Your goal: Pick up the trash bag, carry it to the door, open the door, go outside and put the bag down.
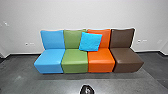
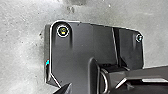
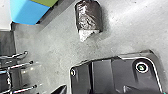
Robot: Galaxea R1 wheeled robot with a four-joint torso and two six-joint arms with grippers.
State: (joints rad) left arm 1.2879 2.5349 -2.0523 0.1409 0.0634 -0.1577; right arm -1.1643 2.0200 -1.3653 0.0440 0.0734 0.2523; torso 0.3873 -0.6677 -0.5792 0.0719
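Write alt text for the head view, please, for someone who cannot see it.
Four armless seats, blue, green, orange and brown left to right, line a pale wall, a blue cushion leaning on the middle two. A dark shape, probably the trash bag, shows at the bottom edge.

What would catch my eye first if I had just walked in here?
Probably the row of four seats, blue, green, orange and brown, along the pale wall. A bright blue cushion leans where green meets orange. Then the shiny dark trash bag, on the grey floor in front of the seats.
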